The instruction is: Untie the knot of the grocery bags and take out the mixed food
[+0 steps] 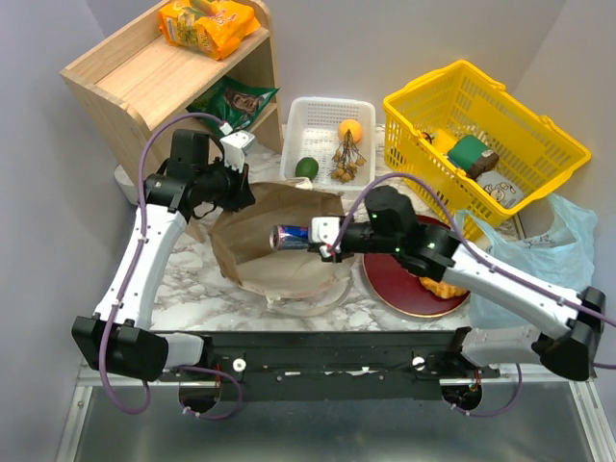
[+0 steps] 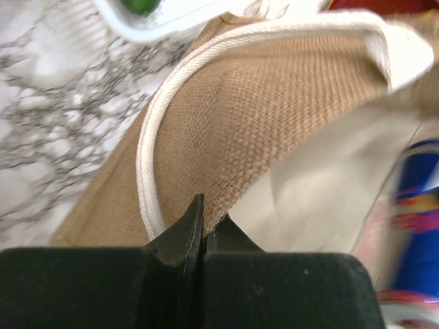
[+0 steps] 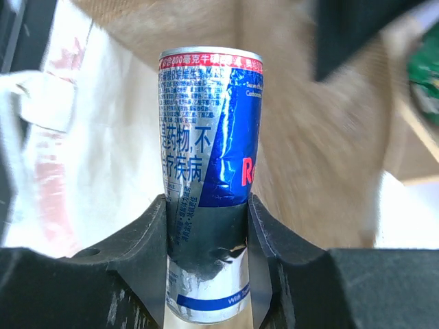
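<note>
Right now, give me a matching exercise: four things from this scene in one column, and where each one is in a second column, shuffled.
Things:
1. can
2. orange fruit
3. orange snack packets
4. brown bag

Places:
A. in the white basket
B. edge pinched by the left gripper
C. on top of the wooden shelf
D. clamped in the right gripper

Pairs: 1-D, 2-A, 3-C, 4-B
</note>
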